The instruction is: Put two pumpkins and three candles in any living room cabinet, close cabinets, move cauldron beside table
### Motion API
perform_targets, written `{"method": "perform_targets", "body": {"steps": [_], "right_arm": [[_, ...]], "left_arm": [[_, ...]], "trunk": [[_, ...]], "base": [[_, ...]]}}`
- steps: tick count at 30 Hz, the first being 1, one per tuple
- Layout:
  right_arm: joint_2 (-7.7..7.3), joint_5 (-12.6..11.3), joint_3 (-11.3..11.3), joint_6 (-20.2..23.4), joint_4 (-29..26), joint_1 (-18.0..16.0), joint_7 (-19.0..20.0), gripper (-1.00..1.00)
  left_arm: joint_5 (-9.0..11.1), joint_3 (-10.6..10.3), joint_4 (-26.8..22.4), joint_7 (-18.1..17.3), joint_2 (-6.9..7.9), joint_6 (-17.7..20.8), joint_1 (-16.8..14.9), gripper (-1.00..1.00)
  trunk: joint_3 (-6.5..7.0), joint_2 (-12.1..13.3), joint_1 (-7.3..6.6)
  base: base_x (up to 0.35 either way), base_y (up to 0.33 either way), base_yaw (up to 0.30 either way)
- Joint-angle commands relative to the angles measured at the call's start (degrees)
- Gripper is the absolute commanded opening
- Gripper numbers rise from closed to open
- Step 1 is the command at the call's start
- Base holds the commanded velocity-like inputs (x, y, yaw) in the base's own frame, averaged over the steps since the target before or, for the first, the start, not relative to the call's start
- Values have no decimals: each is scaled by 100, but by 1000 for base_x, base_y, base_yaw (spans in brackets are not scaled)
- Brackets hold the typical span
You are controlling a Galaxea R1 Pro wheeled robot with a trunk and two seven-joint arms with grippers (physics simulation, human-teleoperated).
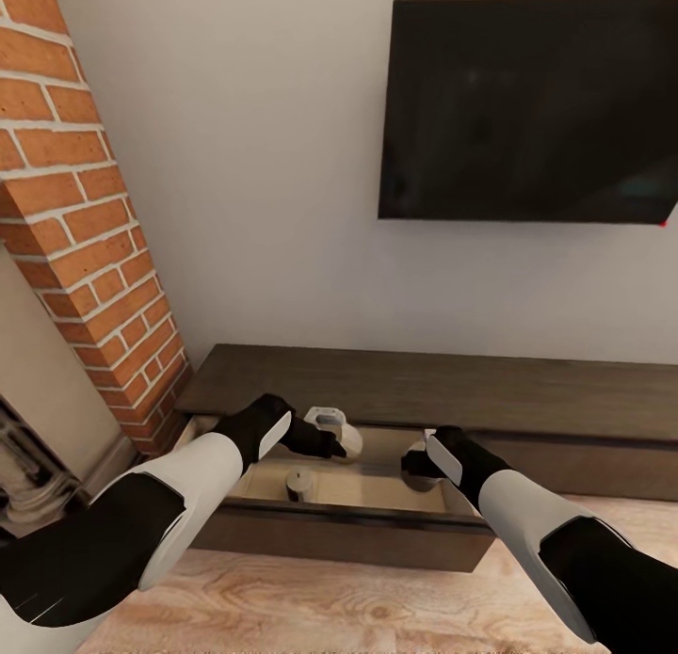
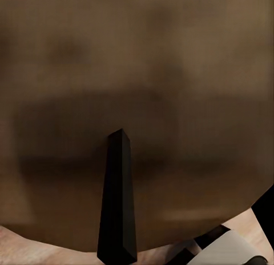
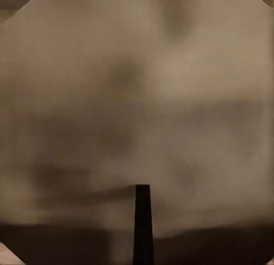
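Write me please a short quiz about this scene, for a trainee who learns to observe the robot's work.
1. True or false: the drawer of the cabinet is shut.
2. What does the left tool hold over the drawer? A) a pumpkin B) a pale candle C) a cauldron
3. Fill in: on the wall above the cabinet hangs a dark ___.

Key: 1 false, it is pulled open; 2 B; 3 television.
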Motion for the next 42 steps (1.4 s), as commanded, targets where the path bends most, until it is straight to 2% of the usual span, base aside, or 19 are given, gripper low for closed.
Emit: {"method": "perform_targets", "body": {"steps": [1,13,28,42], "right_arm": [[-3,-55,40,18,-12,-4,-46,-100],[19,-55,40,18,44,-4,-46,-100],[32,-55,44,9,76,-4,-46,-100],[33,-55,48,9,94,-4,-46,-100]], "left_arm": [[39,-16,-1,-1,0,24,-6,-100],[39,-16,-1,-1,0,23,-4,-100],[39,-16,-1,8,0,23,-6,-100],[52,-16,34,-6,0,46,-4,-100]], "trunk": [[-32,-45,22],[-355,-526,285],[-417,-526,285],[-417,-526,285]], "base": [[0,0,63],[0,0,62],[8,-4,5],[223,-102,0]]}}
